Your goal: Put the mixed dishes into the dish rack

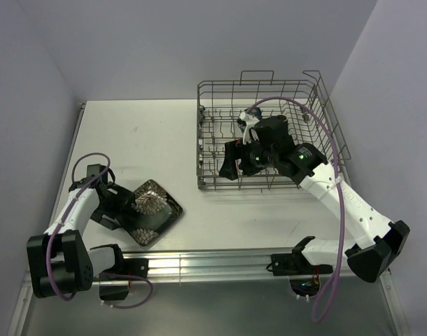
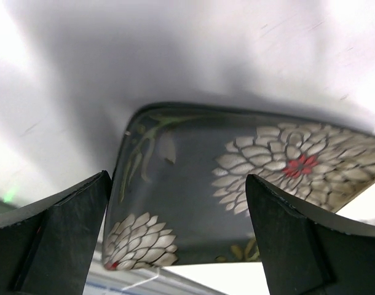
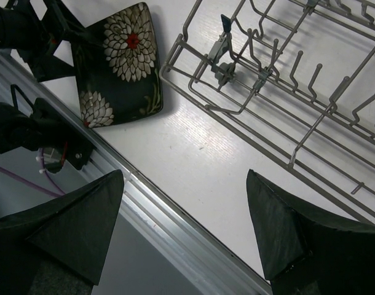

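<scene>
plate pickup by the table's near-left corner: left gripper spread at its edge, must close; right gripper spread too.

We're seeing the plate as glossy glazed ceramic, its dark face catching reflections. We're reading the rack as bare grey metal wire with a dull sheen. The table is looking smooth, matt white and lightly scuffed; the rail, brushed aluminium; the fingers, matt black plastic.

No text, label, brand or number can be read anywhere; nothing legible on any surface.
</scene>
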Controlling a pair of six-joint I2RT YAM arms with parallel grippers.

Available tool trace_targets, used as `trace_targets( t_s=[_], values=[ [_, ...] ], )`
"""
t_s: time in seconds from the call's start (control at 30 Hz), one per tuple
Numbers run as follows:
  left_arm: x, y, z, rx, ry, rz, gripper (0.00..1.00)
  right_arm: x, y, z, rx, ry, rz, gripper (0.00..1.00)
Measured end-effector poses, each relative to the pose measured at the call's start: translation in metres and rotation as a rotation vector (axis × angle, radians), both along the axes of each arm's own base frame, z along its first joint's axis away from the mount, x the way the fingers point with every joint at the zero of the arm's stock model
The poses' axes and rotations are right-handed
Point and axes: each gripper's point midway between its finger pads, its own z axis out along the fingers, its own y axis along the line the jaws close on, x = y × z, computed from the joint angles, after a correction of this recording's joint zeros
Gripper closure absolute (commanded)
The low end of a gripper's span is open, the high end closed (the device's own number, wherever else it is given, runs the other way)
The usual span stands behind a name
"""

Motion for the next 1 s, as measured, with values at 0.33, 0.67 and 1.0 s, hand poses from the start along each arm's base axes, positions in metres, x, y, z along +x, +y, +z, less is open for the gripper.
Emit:
trace_targets(
  t_s=[0.33,0.67,1.0],
  values=[
    [0.029,-0.010,-0.009,-0.051,-0.151,0.007,0.21,-0.006,0.009,-0.008,0.039,0.030,0.041,0.13],
    [0.050,-0.039,-0.006,-0.168,-0.372,-0.067,0.38,-0.035,0.031,-0.055,0.172,0.249,0.086,0.15],
    [0.051,-0.060,-0.007,-0.236,-0.509,-0.125,0.45,-0.056,0.036,-0.067,0.314,0.323,0.071,0.18]
  ],
)
